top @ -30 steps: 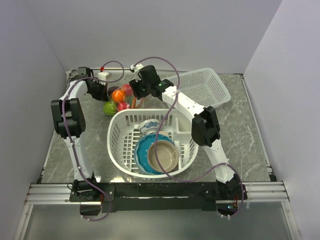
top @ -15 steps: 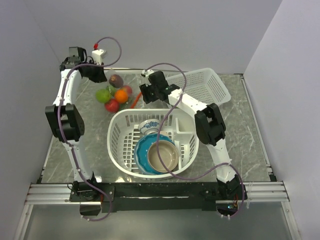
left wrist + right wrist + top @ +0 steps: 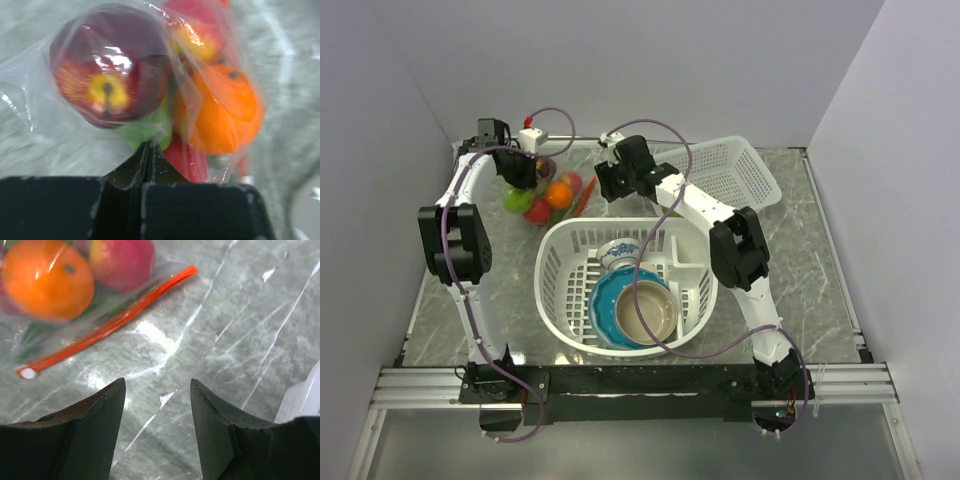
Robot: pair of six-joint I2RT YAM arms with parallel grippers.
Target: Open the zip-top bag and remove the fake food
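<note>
The zip-top bag [image 3: 548,196] lies at the back left of the table and holds the fake food. Through the clear film I see a maroon fruit [image 3: 107,75], an orange [image 3: 225,115], a green piece [image 3: 150,129] and a red piece [image 3: 187,159]. My left gripper [image 3: 525,172] is shut on a pinch of the bag's film [image 3: 148,148] at its back left end. The red-orange zip strip [image 3: 110,322] lies flat on the table on the bag's right side. My right gripper [image 3: 157,385] is open and empty just right of the strip, touching nothing.
A white basket [image 3: 552,262] holding several ceramic bowls stands mid-table, just in front of the bag. A tilted white mesh tray [image 3: 725,175] sits at the back right behind the right arm. Walls close in at the back and on the left.
My left gripper lifted its end of the bag, then came partway down again. My right gripper moved off the zip end a little to the right and stays open.
</note>
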